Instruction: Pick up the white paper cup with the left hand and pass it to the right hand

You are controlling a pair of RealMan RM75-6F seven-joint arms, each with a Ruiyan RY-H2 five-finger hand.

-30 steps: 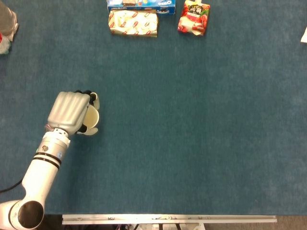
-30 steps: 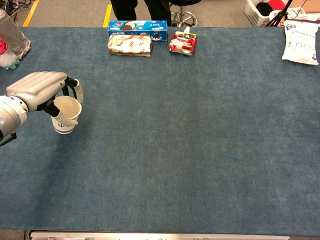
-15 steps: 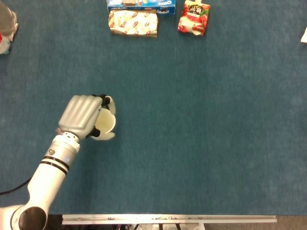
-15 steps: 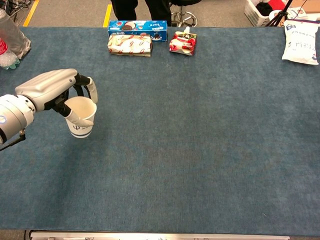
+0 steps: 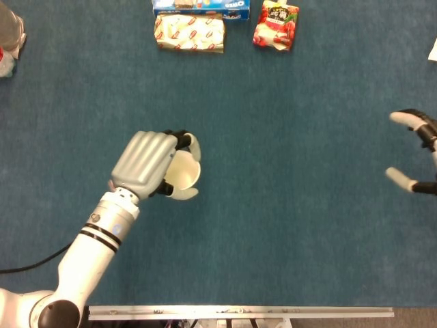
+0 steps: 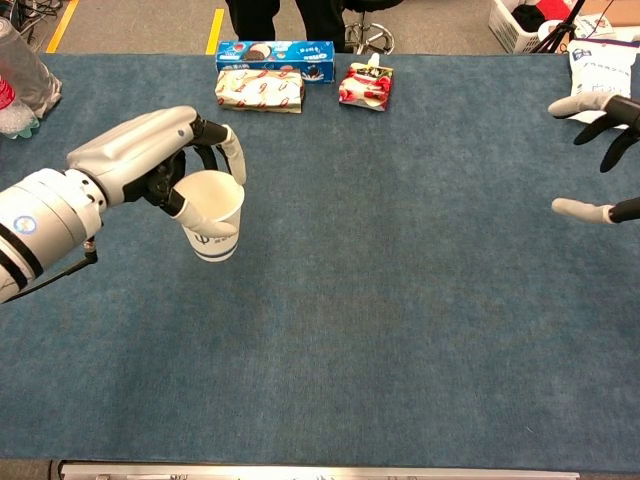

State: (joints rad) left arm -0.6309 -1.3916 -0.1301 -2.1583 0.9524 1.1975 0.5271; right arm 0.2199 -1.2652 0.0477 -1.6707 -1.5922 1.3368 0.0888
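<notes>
I have the left hand wrapped around the white paper cup, fingers curled over its far rim and thumb hooked at the near side. The cup sits upright, mouth up, above the blue table on its left half. I cannot tell from the head view whether its base clears the cloth. The right hand is at the right edge, only its fingers in view, spread wide and holding nothing, well apart from the cup. At the far edge lie a blue biscuit box, a patterned packet touching it, and a red pouch.
</notes>
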